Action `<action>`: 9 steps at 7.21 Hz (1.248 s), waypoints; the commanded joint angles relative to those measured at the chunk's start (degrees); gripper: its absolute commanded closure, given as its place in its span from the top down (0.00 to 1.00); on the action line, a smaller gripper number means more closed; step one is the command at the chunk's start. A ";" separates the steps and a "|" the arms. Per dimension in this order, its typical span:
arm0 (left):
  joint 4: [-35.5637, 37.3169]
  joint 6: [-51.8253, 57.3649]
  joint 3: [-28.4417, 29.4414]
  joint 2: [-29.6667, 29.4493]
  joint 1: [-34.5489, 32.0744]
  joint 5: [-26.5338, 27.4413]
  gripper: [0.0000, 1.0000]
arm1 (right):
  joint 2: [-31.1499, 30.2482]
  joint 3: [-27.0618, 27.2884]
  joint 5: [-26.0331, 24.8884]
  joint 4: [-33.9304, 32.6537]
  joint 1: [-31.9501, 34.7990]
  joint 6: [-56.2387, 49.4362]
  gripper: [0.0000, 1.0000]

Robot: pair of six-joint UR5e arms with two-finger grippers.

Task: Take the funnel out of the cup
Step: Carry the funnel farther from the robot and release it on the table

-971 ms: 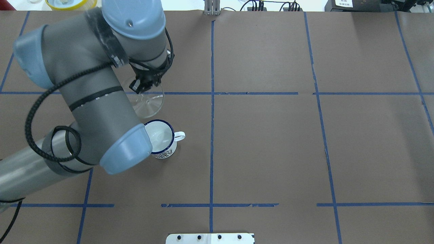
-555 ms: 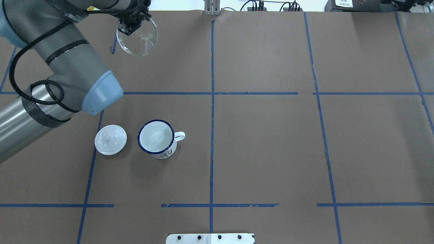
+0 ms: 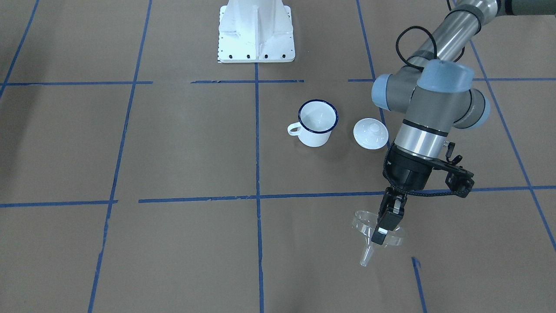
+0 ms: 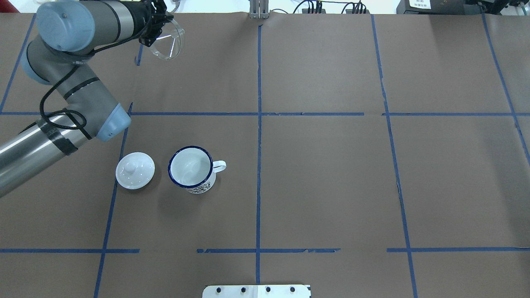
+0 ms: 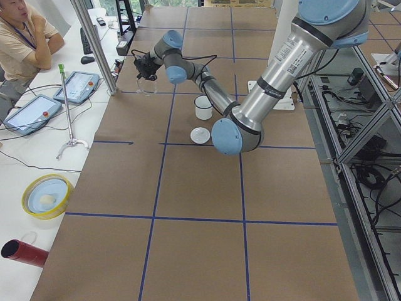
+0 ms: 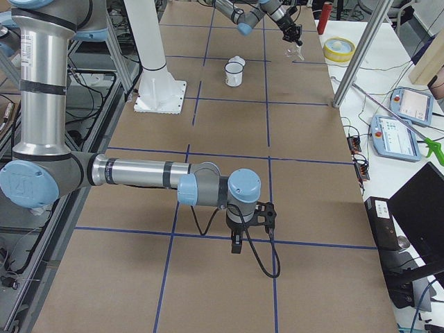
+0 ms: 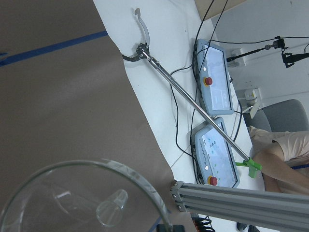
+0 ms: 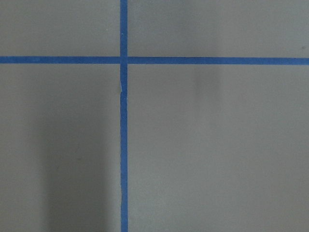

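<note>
Item under inspection: a small transparent plastic funnel (image 3: 363,227) (image 4: 170,41) with a wide conical mouth and a thin short spout. It is clear throughout, with faint ribs showing inside the cone. It is out of the white enamel cup with a dark blue rim (image 3: 317,124) (image 4: 191,169) and well apart from it, close to the far edge of the brown paper-covered table (image 4: 331,165), towards the far left corner. The funnel is tilted: in the front-facing view the spout points down and outward, towards the far edge. The left wrist view looks into the mouth and along the spout. The left gripper (image 3: 378,237) (image 4: 147,40) is clamped on the rim of the wide mouth, so the cone hangs from the fingertips with the spout on the side away from the wrist. The cup stands upright, nothing visible inside it, handle towards the robot's right. A round white domed lid with a knob (image 3: 370,133) (image 4: 135,170) lies just beside it on the robot's left, not touching. The right gripper (image 6: 236,246) shows only in the right-side view, and it is wide open.
</note>
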 commanded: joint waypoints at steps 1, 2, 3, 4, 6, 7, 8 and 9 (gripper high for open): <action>-11.51 -0.12 7.92 0.19 3.74 1.60 0.00 | 0.00 0.00 0.00 0.00 0.00 0.00 1.00; -11.91 -0.21 9.60 0.19 3.93 1.69 0.00 | 0.00 0.00 0.00 0.00 0.00 0.00 1.00; -13.91 -0.29 10.14 0.11 3.93 1.95 0.00 | 0.00 0.00 0.00 0.00 0.00 0.00 1.00; -14.19 -0.29 11.01 0.11 4.19 1.87 0.07 | 0.00 0.00 0.00 0.00 0.00 0.00 1.00; -13.94 -0.03 10.93 0.46 4.46 1.61 1.00 | 0.00 0.00 0.00 0.00 0.00 0.00 1.00; -12.11 1.10 9.63 0.89 4.46 0.04 1.00 | 0.00 0.00 0.00 0.00 0.00 0.00 1.00; 0.70 6.94 2.48 2.81 4.37 -7.37 1.00 | 0.00 0.00 0.00 0.00 0.00 0.00 1.00; 8.84 11.44 -6.55 6.22 4.11 -9.80 1.00 | 0.00 0.00 0.00 0.00 0.00 0.00 1.00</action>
